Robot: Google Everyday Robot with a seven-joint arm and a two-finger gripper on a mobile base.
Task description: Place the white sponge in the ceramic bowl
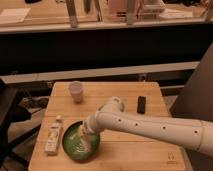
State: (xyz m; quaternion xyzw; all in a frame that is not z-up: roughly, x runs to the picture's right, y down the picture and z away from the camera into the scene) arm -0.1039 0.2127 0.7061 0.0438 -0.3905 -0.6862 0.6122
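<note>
A green ceramic bowl [74,145] sits at the front left of the wooden table [130,150]. My white arm reaches in from the right and its gripper [85,137] is above the bowl, over its right half. A pale shape at the gripper tip may be the white sponge [86,144], lying in or just above the bowl; I cannot tell it apart from the gripper.
A white cup [75,91] stands at the table's back left. A black rectangular object [141,104] lies at the back right. A white packet or bottle [53,135] lies left of the bowl. A dark counter runs behind the table.
</note>
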